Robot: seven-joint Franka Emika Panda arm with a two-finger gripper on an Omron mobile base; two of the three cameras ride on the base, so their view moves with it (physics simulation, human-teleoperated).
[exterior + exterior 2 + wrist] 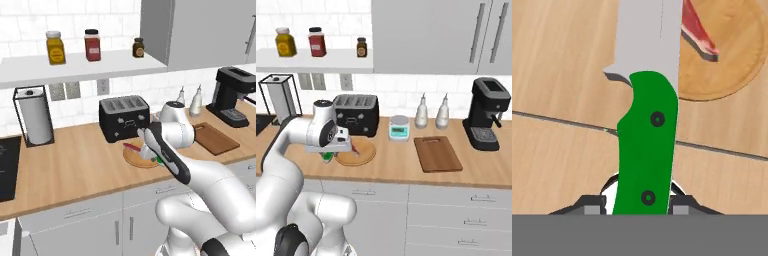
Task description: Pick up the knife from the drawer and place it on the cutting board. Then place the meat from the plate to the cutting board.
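My gripper [639, 205] is shut on the bright green handle of the knife [647, 145], and the pale blade runs up and away from the hand. The knife hangs over the counter beside the round tan plate [727, 55], which carries the reddish meat [699, 35]. From the base, the gripper [331, 150] sits just left of the plate [356, 154] with the green handle [328, 156] below it. The dark cutting board [437, 154] lies empty further right. A drawer at the far left under the counter is open; the other drawer fronts look closed.
A black toaster [356, 114] stands behind the plate. A small scale [399, 128], two bottles [421, 112] and a coffee machine [488, 120] line the back right. A paper towel holder [34, 116] and a cooktop [7, 165] are at the left.
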